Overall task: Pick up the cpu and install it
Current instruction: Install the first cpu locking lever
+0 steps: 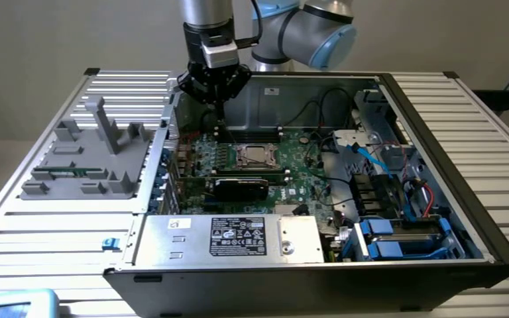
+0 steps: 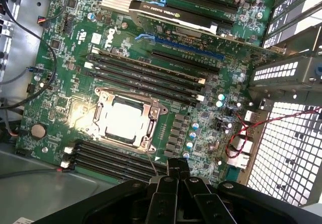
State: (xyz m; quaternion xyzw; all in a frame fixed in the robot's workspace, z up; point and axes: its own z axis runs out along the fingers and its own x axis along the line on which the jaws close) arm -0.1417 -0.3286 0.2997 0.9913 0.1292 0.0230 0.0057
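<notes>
- A slatted metal worktop (image 1: 466,132) in front of a plain grey wall carries an open case (image 1: 299,99) lying on its side. A grey tray (image 1: 60,159) sits at the exterior view's left.
- The board (image 1: 307,179) lies flat in the case, with the socket (image 1: 254,156) at mid-frame and a graphics card (image 1: 241,187) just below it in the frame.
- The end effector (image 1: 220,111) hangs at upper centre of the exterior view, over the board's far edge. It is near the socket but clear of it.
- In the wrist view the end effector (image 2: 177,164) has its fingers pressed together with nothing between them.
- The socket (image 2: 126,121) glares bright at its centre. I cannot tell whether that square is the cpu seated or bare contacts.
- On the tray, a green stick (image 1: 64,173) is all I can make out; the recesses are too small to read.
- Step, as I judge it: a hover with no load, so either the pick is not yet made or the chip is already set down.
- Any pick calls for the fingers to part first, then a level hold on the chip's edges.
- Seating it calls for square alignment to the frame, away from the memory slots (image 2: 146,70).
</notes>
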